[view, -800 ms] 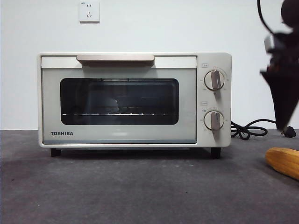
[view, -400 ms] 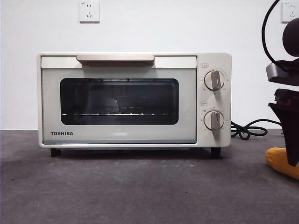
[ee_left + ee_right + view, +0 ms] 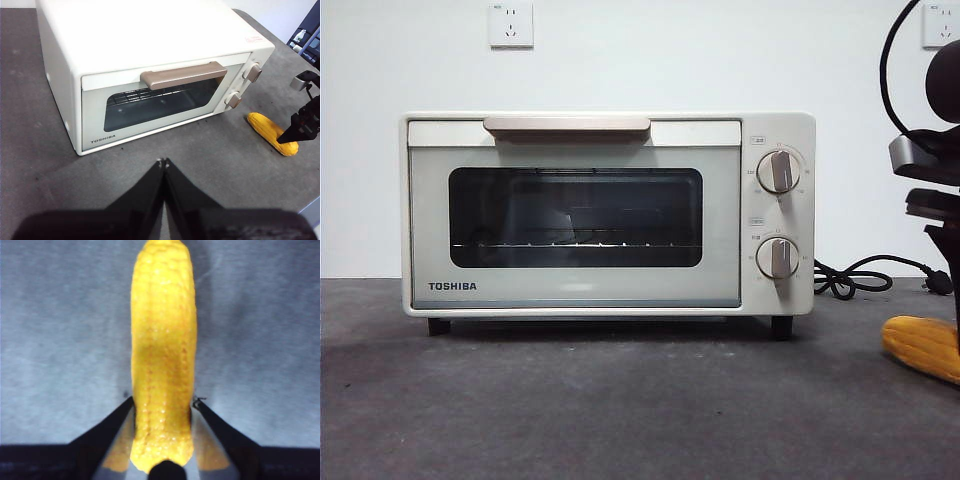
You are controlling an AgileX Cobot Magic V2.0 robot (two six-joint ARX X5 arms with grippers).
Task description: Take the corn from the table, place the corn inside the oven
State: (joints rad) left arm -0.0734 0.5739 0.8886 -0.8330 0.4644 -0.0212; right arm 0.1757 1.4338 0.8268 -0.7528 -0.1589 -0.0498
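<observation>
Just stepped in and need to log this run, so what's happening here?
The right end effector is down at the corn, its jaws on either side of the cob's end, which lies on the table to the right of the oven. The jaws have clamped on it. The oven door is closed. The left end effector waits shut, above the table in front of the oven, holding nothing.

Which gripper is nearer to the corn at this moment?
Right. The right gripper straddles the corn, one jaw at each side. The left gripper is shut, far off before the oven.
</observation>
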